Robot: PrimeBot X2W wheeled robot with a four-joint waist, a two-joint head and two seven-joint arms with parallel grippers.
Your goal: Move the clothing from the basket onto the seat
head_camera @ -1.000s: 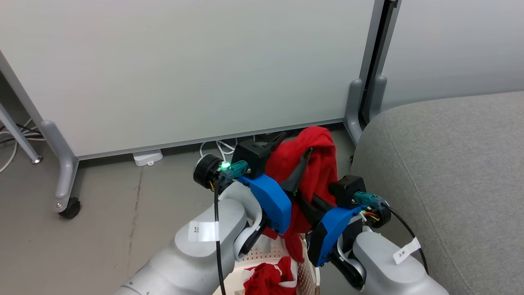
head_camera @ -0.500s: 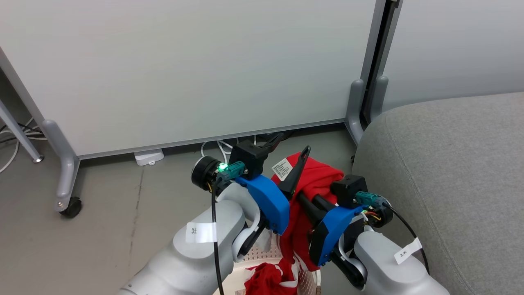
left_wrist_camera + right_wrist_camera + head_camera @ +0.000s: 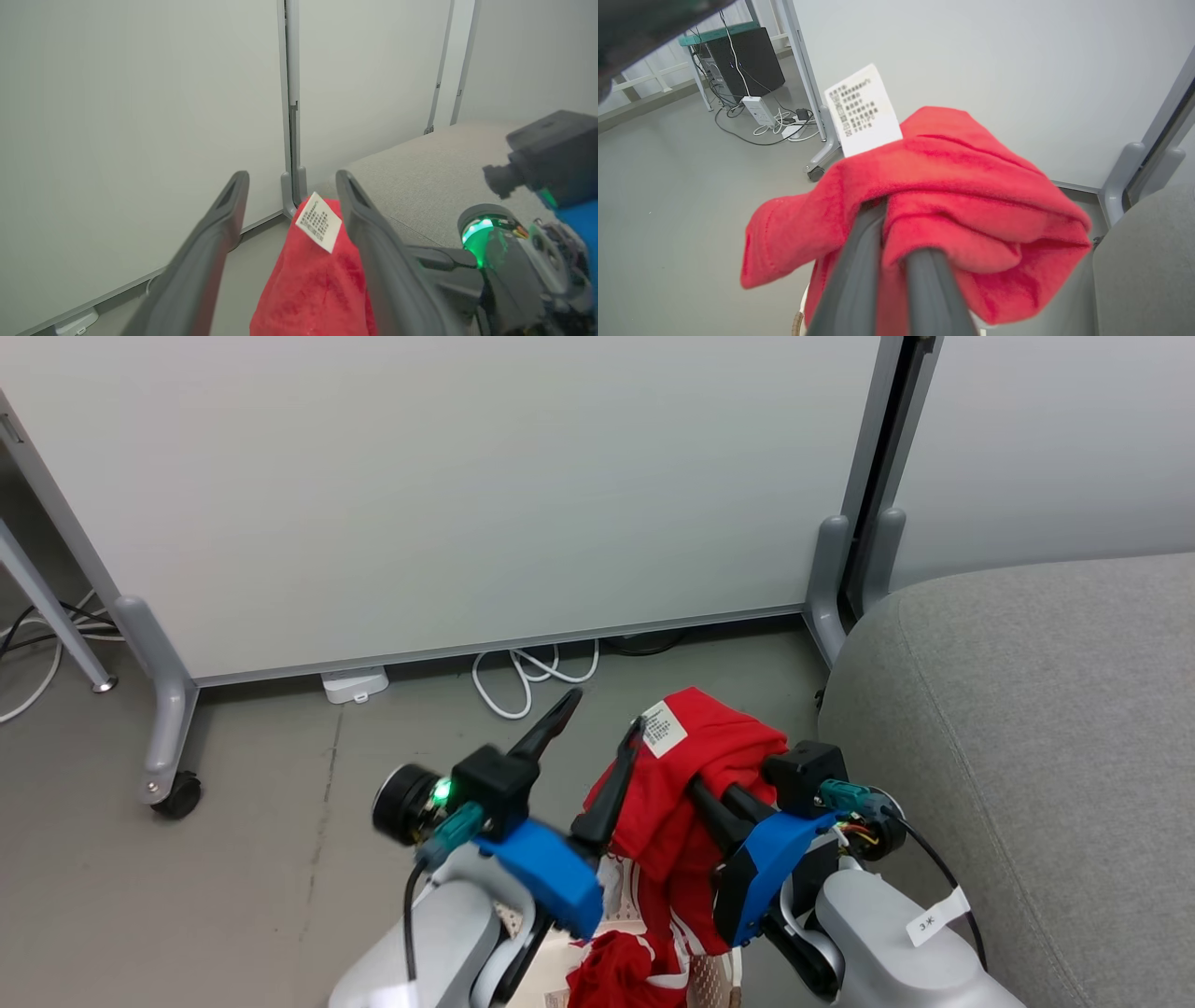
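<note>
My right claw (image 3: 721,805) clenches the red clothing (image 3: 714,756) (white label up) over the basket (image 3: 714,978); my left claw (image 3: 603,717) stands spread beside it

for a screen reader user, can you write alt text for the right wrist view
The right gripper is shut on a red garment with a white care label, held above a grey floor. A pale partition panel stands behind it, and the grey seat edges in at the lower right.
</note>
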